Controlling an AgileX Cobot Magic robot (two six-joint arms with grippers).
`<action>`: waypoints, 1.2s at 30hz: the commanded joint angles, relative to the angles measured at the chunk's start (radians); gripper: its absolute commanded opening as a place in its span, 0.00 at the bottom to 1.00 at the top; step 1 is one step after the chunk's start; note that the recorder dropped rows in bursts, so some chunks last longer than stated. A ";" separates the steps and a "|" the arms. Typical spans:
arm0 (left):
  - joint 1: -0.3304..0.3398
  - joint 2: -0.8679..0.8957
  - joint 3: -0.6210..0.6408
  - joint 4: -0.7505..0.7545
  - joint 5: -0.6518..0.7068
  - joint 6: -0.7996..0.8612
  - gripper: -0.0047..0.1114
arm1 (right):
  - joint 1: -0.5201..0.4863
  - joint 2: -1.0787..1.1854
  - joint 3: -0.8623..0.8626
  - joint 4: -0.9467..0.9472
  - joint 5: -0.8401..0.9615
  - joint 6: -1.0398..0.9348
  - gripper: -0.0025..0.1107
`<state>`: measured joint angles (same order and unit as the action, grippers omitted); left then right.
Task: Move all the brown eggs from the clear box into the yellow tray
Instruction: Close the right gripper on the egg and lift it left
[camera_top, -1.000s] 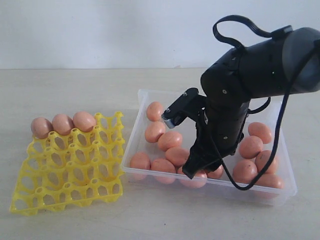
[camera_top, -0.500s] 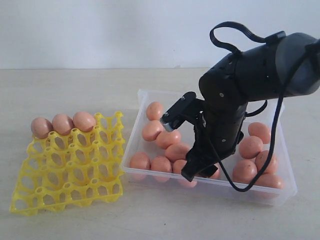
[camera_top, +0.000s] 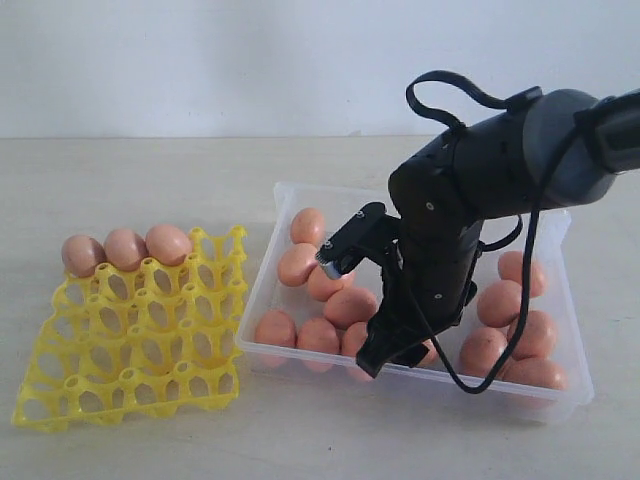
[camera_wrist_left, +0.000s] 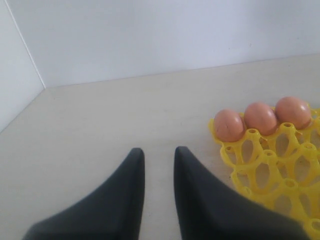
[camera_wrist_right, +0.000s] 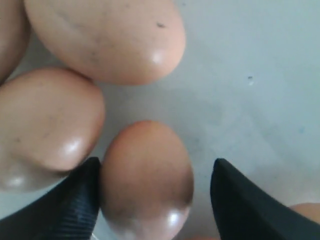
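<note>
Straddling one brown egg (camera_wrist_right: 147, 175) near the front wall of the clear box (camera_top: 268, 285), the right jaws stand wide apart. We see one finger (camera_wrist_right: 75, 200) against the egg and a gap at the other. The right arm (camera_top: 470, 190) bends steeply down into the box. Beside the box, three eggs (camera_top: 125, 247) sit in the yellow tray (camera_top: 130, 390). The left jaws hang slightly parted and empty over the desk (camera_wrist_left: 100, 110).

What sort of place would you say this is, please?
Probably a robotics lab bench: a pale table against a plain white wall, a black robot arm, and only a yellow tray and clear box of brown eggs.
</note>
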<state>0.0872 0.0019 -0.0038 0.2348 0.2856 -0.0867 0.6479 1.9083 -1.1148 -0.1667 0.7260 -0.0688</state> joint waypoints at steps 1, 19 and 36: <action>0.002 -0.002 0.004 -0.002 -0.002 -0.002 0.23 | 0.000 0.001 0.002 0.009 -0.001 -0.015 0.34; 0.002 -0.002 0.004 -0.002 -0.002 -0.002 0.23 | 0.000 -0.188 -0.003 0.032 -0.423 0.003 0.02; 0.002 -0.002 0.004 -0.002 -0.002 -0.002 0.23 | 0.080 -0.078 -0.003 0.025 -1.156 0.169 0.02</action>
<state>0.0872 0.0019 -0.0038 0.2348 0.2856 -0.0867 0.7108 1.7954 -1.1148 -0.1363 -0.3244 0.0634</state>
